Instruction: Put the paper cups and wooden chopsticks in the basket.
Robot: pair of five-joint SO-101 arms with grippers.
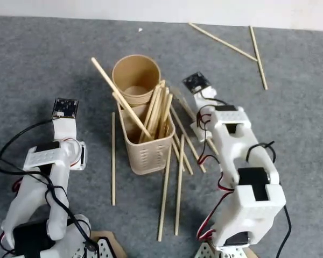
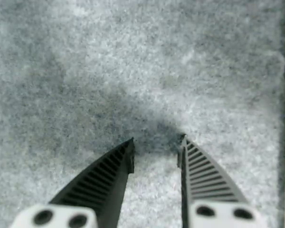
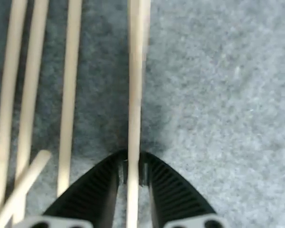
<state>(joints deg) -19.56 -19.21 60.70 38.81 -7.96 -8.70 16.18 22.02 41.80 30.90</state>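
Wooden chopstick (image 3: 135,95) is clamped tight in the right gripper (image 3: 131,159), just beside the basket (image 1: 148,156).
The basket holds a paper cup (image 1: 135,75) and several chopsticks (image 1: 155,110); more lie loose on the grey mat (image 1: 43,64). Left gripper (image 2: 156,147) hangs spread apart over bare mat.

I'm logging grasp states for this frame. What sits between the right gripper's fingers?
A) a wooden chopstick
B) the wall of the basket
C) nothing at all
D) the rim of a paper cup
A: in the right wrist view, the right gripper has its fingertips closed on both sides of a single wooden chopstick that runs straight out from between them.
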